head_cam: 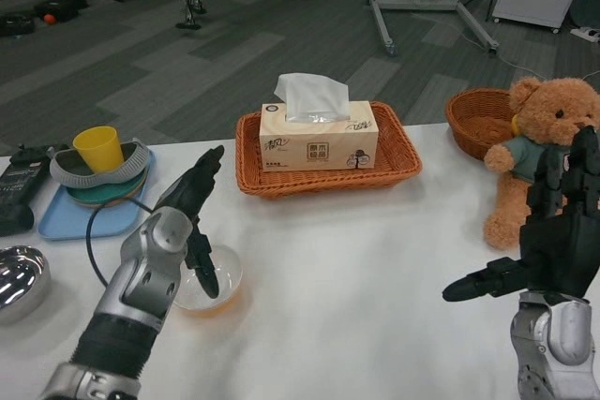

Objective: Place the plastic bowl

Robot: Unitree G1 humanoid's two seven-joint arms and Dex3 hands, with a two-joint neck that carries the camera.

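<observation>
The plastic bowl (210,280) rests on the white table (375,269), at about 8 o'clock from the wicker tray (327,172) that carries the tissue box (319,140). The main risk seems to be at the release. One lower finger of the left hand (190,213) hangs over the bowl and looks to touch its inner side — if the hand rises or swings away with this finger hooked on the rim, the light bowl could tip or slide toward the table edge. The left hand is open, its fingers stretched toward 1 o'clock, and it grips nothing. The right hand (553,231) waits at 3 o'clock, upright and open, holding nothing, just in front of the teddy bear (544,138) — contact with the bear cannot be judged.
</observation>
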